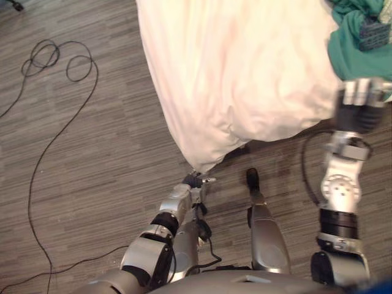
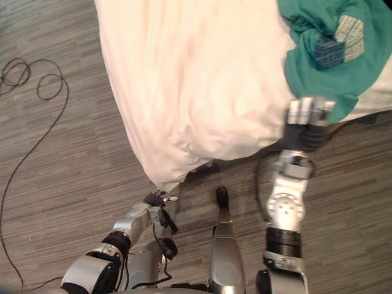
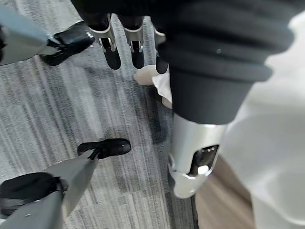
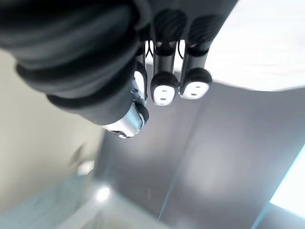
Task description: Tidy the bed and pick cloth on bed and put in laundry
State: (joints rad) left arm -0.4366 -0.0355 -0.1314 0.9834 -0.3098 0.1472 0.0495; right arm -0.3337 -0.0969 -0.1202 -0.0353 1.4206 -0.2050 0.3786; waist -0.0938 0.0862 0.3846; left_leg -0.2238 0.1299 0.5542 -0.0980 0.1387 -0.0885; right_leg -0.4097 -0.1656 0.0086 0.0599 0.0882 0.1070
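A white duvet point(image 1: 245, 73) covers the bed and hangs over its corner down toward the floor. A teal cloth point(image 2: 331, 55) with a patterned patch lies crumpled on the bed at the far right. My left hand point(image 1: 191, 182) hangs low just under the duvet's hanging corner point(image 1: 202, 164). In the left wrist view its fingers point(image 3: 136, 47) are straight and hold nothing, with the white corner just past them. My right hand point(image 2: 306, 122) is raised at the bed's near edge, just below the teal cloth. Its fingers point(image 4: 164, 86) are curled and hold nothing.
Grey wood-look floor point(image 1: 92, 153) spreads out to the left of the bed and in front of it. The bed's dark underside point(image 1: 275, 144) shows under the duvet's edge. A strip of white sheet point(image 2: 380, 101) lies beside the teal cloth.
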